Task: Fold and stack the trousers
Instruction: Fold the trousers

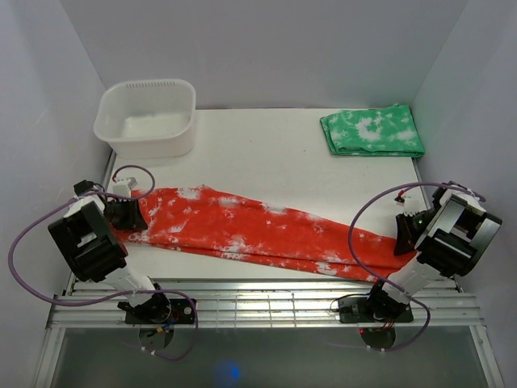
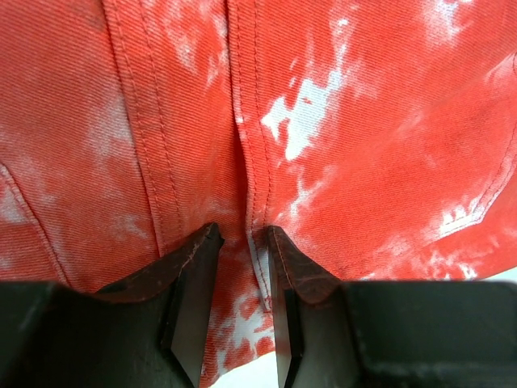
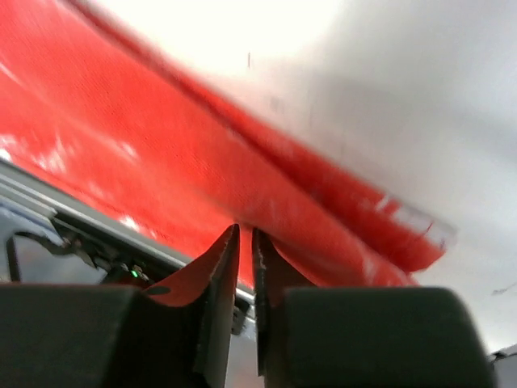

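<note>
Right, down at the left gripper (image 2: 244, 231) the jaws stand part open over a seam of the trousers (image 2: 363, 121), with the red-orange cloth lying loose beneath the two dark tips. Over at the right gripper (image 3: 245, 233) the jaws are down to a thin slit right on the edge of the cloth. It looks like a pinch on the leg end, and red fabric shows inside the slit. Pulling out, the white tub (image 1: 145, 139) sits at the back left of the table (image 1: 266, 153). The trousers lie flat in one long band that starts just in front of the tub, where the left arm is at the waist end, and runs diagonally away from it toward the near right, where the right arm meets the cuffs. A folded green cloth (image 1: 373, 133) lies well to the right of the tub, apart from the trousers. My read is that this is the very start of the fold, only the leg end taken and the trousers doubled just lengthwise, leg on leg. The next move calls for the far end to be lifted clear and carried back toward the tub end, the waist end acting as anchor, with the edges kept square so the halves land one on the other.
</note>
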Action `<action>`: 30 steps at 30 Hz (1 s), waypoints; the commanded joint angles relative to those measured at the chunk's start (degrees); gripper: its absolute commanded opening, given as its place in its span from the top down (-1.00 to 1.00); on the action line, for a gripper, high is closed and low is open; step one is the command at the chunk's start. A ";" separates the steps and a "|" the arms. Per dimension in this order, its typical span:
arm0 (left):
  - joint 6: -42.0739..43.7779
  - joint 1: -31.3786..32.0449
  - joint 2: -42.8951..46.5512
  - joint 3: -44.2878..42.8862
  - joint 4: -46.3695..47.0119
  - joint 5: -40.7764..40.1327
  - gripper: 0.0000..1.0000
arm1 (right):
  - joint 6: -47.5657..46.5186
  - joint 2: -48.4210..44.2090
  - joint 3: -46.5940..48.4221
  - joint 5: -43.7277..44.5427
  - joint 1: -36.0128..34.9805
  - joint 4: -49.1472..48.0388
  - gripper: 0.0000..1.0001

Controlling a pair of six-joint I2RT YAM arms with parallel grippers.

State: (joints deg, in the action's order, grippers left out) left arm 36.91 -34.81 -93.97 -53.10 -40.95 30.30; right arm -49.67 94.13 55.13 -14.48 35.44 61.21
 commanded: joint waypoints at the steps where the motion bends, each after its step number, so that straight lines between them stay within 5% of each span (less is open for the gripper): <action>1: -1.48 -0.88 -0.68 2.65 -3.61 -8.95 0.14 | 7.82 2.45 5.41 -3.18 -4.75 -5.39 0.67; 3: -4.01 -0.88 -1.21 2.04 -2.30 -9.65 0.14 | 10.11 3.95 9.26 -3.71 -8.78 -8.02 0.83; 9: -8.51 -2.63 -2.88 -2.79 -2.38 -8.16 0.14 | 14.87 7.66 21.49 -7.66 -14.35 -4.36 0.76; 14: -10.89 -4.91 -2.53 -3.85 -1.67 -8.42 0.10 | 13.81 1.68 24.94 -5.22 -11.64 0.04 0.15; 16: -11.15 -6.32 -3.23 -3.59 -1.77 -8.25 0.09 | 12.15 -0.68 23.27 -4.07 -9.79 2.15 -0.03; 21: -11.33 -7.64 -3.15 -1.84 -2.20 -6.84 0.09 | 6.70 -3.68 10.19 1.47 -1.79 2.08 -0.11; 25: -10.72 -7.64 -2.18 -1.13 -2.64 -4.82 0.09 | 6.07 -4.13 2.01 4.37 -0.11 -3.10 -0.44; 30: -9.14 -7.64 -1.04 -1.21 -3.61 -4.38 0.08 | 6.96 0.34 -2.21 3.67 -0.20 -5.22 -0.48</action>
State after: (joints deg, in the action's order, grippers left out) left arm 25.65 -41.87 -96.12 -55.86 -43.35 28.53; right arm -42.26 92.58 54.19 -10.61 35.44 58.06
